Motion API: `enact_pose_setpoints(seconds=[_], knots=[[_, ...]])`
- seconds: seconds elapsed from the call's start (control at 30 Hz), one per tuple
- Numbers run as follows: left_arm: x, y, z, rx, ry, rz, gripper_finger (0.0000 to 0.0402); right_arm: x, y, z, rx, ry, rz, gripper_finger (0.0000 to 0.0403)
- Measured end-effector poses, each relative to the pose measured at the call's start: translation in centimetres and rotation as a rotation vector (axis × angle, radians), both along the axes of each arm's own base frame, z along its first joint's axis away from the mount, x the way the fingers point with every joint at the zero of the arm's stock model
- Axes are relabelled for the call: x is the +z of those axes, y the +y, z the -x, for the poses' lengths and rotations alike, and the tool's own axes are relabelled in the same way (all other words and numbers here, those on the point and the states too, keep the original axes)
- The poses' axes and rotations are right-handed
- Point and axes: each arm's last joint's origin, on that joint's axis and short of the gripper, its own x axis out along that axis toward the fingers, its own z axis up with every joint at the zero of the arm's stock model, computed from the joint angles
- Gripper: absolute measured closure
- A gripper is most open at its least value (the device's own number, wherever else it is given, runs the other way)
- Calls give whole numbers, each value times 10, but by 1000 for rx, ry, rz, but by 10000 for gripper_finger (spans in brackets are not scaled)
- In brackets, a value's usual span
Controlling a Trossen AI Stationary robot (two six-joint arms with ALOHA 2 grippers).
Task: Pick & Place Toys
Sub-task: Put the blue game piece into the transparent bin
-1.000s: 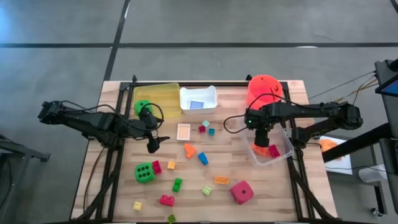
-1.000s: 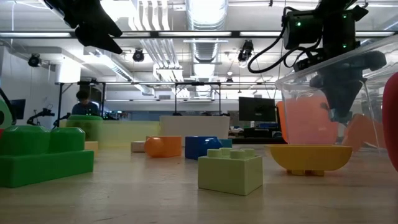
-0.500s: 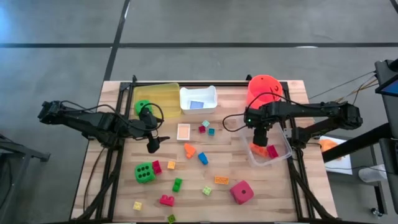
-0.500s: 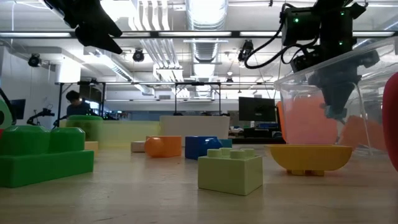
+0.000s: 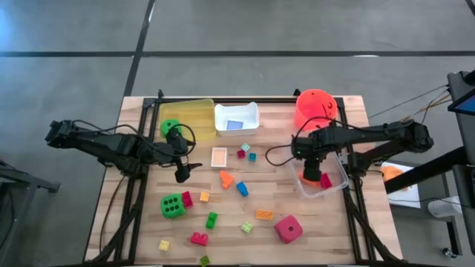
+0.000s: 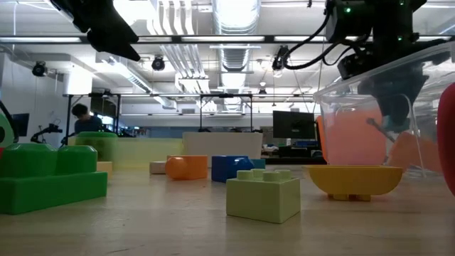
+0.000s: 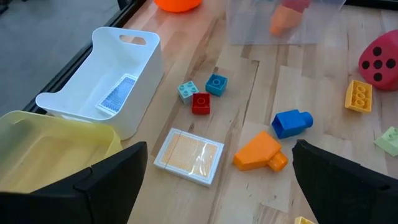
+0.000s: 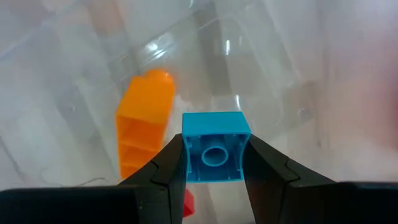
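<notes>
Right gripper [image 5: 310,176] is over the clear tray [image 5: 341,175], jaws clamping a blue brick [image 8: 214,155] (release looks imminent); left gripper [image 5: 182,174] waits wide open.

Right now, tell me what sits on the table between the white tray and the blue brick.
In the high view, between the white tray and the blue brick lie a small red brick and a teal cube; the orange brick sits just beside the line.
</notes>
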Motion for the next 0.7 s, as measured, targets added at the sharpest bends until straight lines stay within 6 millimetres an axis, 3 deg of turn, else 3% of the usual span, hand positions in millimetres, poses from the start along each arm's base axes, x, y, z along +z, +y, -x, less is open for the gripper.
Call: enact_pose_setpoints(seconds=[0.33,0.7], knots=[[0,0,0,-2,0,-2,16,-1,14,0,63,0,-47,288],[0,0,0,-2,0,-2,16,-17,14,6,67,49,-65,288]])
